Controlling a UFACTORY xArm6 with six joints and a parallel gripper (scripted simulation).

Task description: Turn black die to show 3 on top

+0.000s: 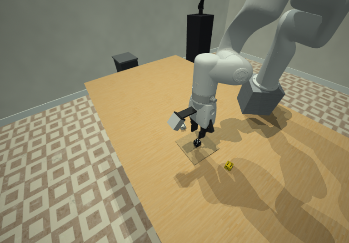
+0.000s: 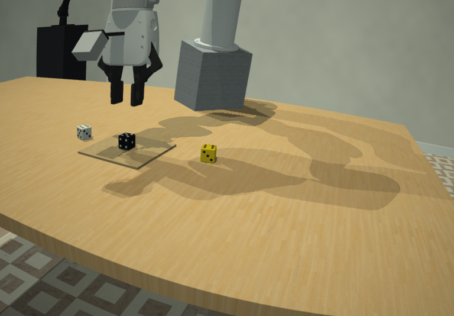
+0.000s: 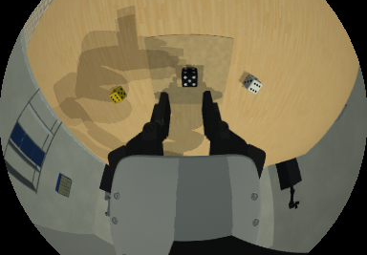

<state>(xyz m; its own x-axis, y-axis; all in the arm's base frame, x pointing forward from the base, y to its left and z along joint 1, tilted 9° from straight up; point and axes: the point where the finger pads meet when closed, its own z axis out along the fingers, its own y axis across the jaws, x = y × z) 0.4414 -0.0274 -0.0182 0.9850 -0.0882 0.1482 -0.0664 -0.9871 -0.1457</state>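
Note:
The black die [image 1: 196, 142] lies flat on the thin translucent mat [image 1: 197, 150], near the mat's middle. It also shows in the exterior view [image 2: 126, 141] on the mat [image 2: 126, 151] and in the wrist view [image 3: 189, 77]. Its top pips are clear enough to read. My gripper [image 2: 126, 99] hangs well above the die, pointing straight down. Its fingers stand partly apart with nothing between them, as the wrist view [image 3: 185, 105] also shows. It also appears in the top view [image 1: 200, 133].
A white die [image 2: 84, 132] lies on the table just off the mat's far left edge. A yellow die [image 2: 208, 152] lies on the table to the right of the mat. The arm's grey base block [image 2: 212, 76] stands behind. A black pedestal [image 2: 60, 50] stands beyond the table.

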